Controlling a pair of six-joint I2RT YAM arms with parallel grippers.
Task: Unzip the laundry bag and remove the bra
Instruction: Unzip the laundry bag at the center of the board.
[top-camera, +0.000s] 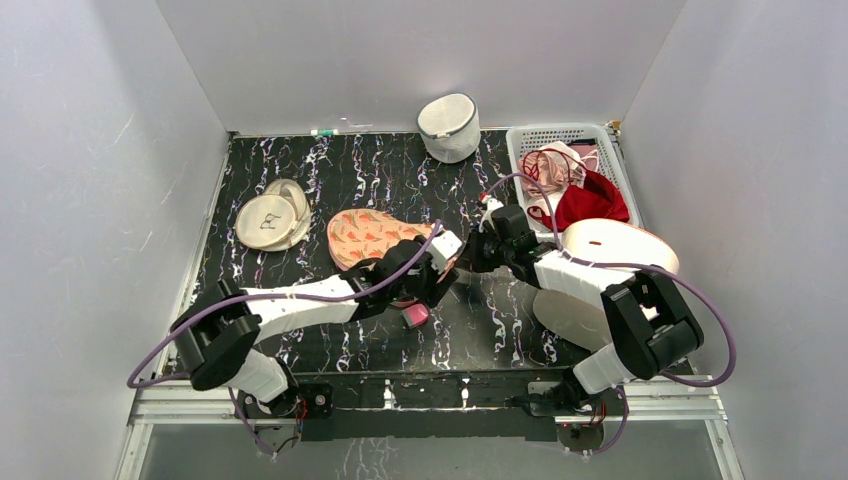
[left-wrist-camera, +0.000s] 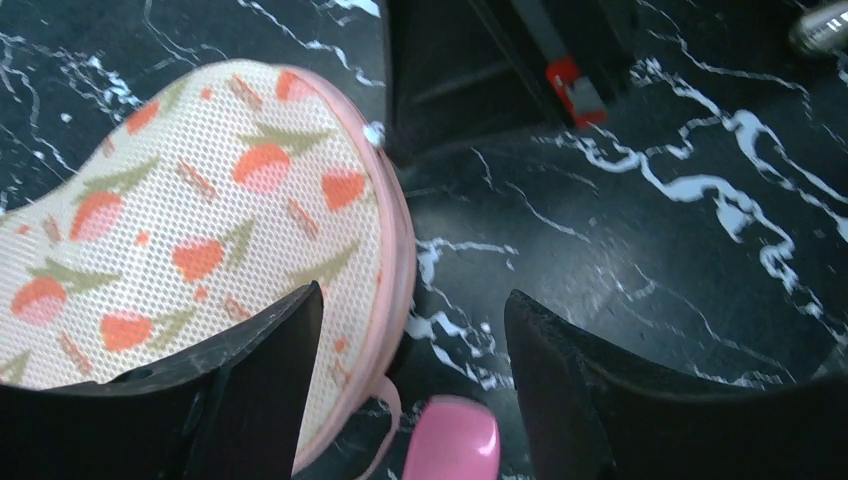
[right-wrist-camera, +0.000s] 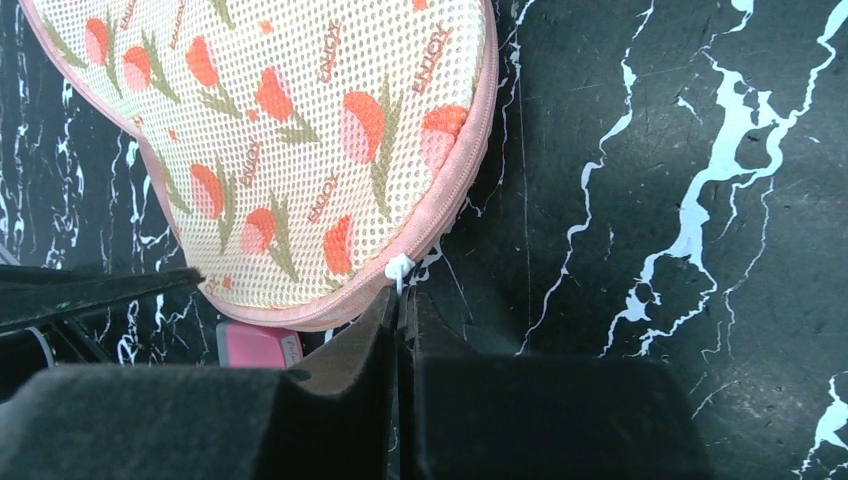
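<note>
The laundry bag (top-camera: 372, 235) lies flat on the black marbled table, zipped shut; it is cream-white mesh with an orange tulip print. My right gripper (top-camera: 470, 252) is at its right end, and the right wrist view shows it (right-wrist-camera: 400, 296) shut on the white zip pull (right-wrist-camera: 400, 268) at the bag's (right-wrist-camera: 290, 130) pink zip edge. My left gripper (left-wrist-camera: 410, 345) is open; one of its fingers (left-wrist-camera: 260, 385) is over the bag's (left-wrist-camera: 190, 230) near edge and the other is over bare table. A glossy pink block (left-wrist-camera: 450, 440) lies between them. The bra is out of view.
A white cylindrical mesh bag (top-camera: 449, 127) stands at the back. A cream round pouch (top-camera: 270, 218) lies at the left. A white basket (top-camera: 570, 138) at the back right holds a dark red garment (top-camera: 592, 203). A cream round case (top-camera: 620, 245) lies beside the right arm.
</note>
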